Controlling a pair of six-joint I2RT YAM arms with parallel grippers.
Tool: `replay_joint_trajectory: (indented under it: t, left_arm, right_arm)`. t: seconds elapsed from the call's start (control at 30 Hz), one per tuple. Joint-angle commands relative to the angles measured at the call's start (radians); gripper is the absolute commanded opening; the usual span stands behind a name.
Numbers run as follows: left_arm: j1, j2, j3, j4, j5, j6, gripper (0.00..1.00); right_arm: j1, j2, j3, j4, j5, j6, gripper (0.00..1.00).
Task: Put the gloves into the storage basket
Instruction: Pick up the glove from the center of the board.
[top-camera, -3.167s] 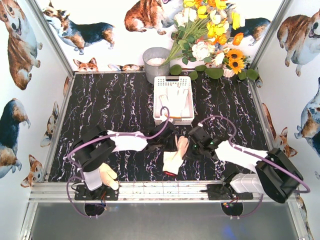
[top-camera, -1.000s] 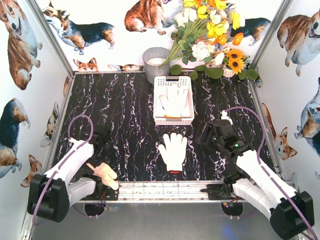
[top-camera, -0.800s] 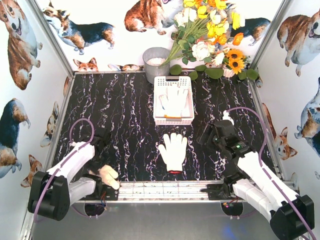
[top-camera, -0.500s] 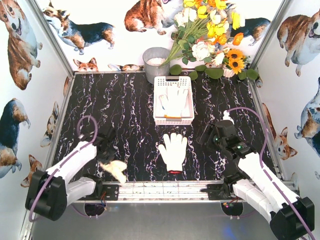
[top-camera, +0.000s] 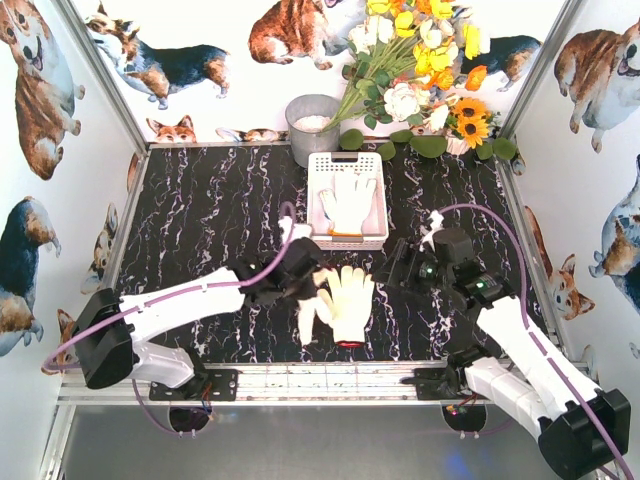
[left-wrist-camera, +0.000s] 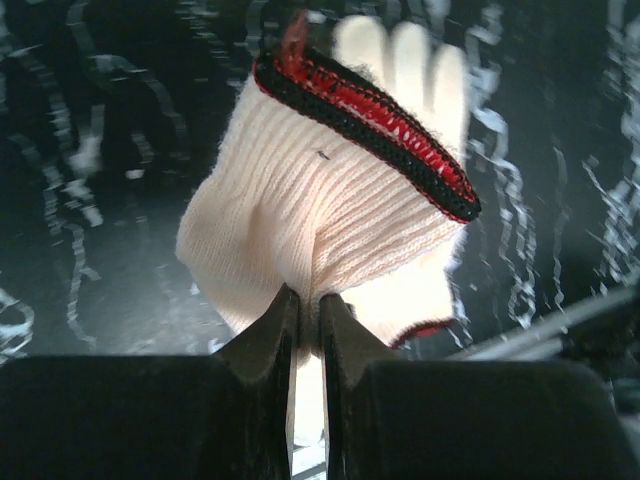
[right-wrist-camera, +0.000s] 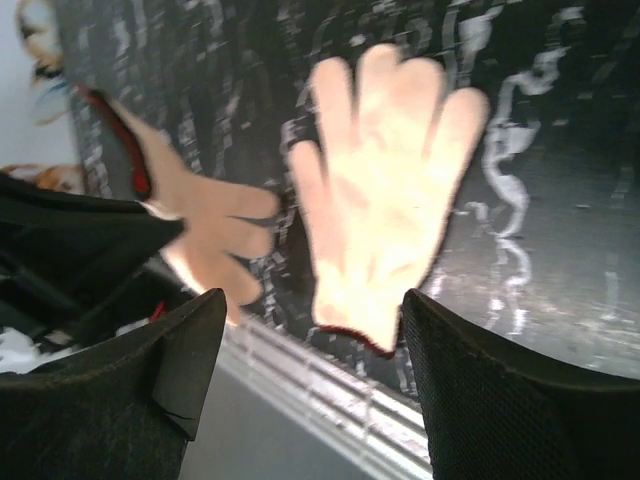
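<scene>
Gloves show in three places. A flat glove (top-camera: 352, 298) lies spread on the black marbled surface (top-camera: 200, 210) near the middle of its near edge, with its fingers toward the far edge and its red-trimmed cuff toward the metal rail (top-camera: 330, 380) along that edge. A held glove (left-wrist-camera: 320, 200), cream ribbed knit with a black-and-red cuff, hangs from the left pincer (left-wrist-camera: 302, 305), which is clenched on a fold of the knit. From above it droops just beside the left side of the flat glove, and I cannot tell whether the two touch. A white glove (top-camera: 352, 198) with a yellowish cuff lies inside the storage basket (top-camera: 313, 195); whether another lies under it I cannot tell. That makes three gloves counted, and one basket. The basket stands at the middle of the surface toward the far edge, with its long sides running near to far. A grey metal bucket (top-camera: 313, 128) is just beyond its far left corner and a bouquet (top-camera: 415, 70) leans over the far right corner of the surface. A narrow band of bare surface separates the basket's near rim from the fingertips of the flat glove. The left pincer sits close to the basket's near left corner. The right pincer (right-wrist-camera: 312, 310) is released, with its fingers spread wide and nothing between them, and it hovers just right of the flat glove. Wide stretches of surface lie open toward the left edge and toward the right edge, on either side of the basket.
</scene>
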Motion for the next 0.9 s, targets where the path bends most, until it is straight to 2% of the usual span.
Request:
replay_joint_trajectory:
  t: [0.0,0.27,0.5,0.7,0.87]
  left_arm:
    - [-0.068,-0.008,0.001,0.201,0.086,0.142,0.00]
    - [-0.113,0.011,0.002,0.321,0.198,0.162,0.00]
    - [-0.127,0.033,0.006,0.354,0.202,0.151,0.00]
    - [-0.126,0.050,0.010,0.334,0.168,0.115,0.00]
    - [-0.128,0.043,-0.001,0.390,0.213,0.107,0.00]
  right_arm:
    - [-0.002,0.018,0.059,0.105,-0.229,0.050,0.74]
    - [0.002,0.067,0.081,0.183,-0.274,0.105,0.83]
    - [0.028,0.109,0.128,0.163,-0.257,0.079,0.82]
    - [0.053,0.081,0.133,0.205,-0.240,0.090,0.85]
    - [0.095,0.104,0.171,0.108,-0.130,0.024,0.84]
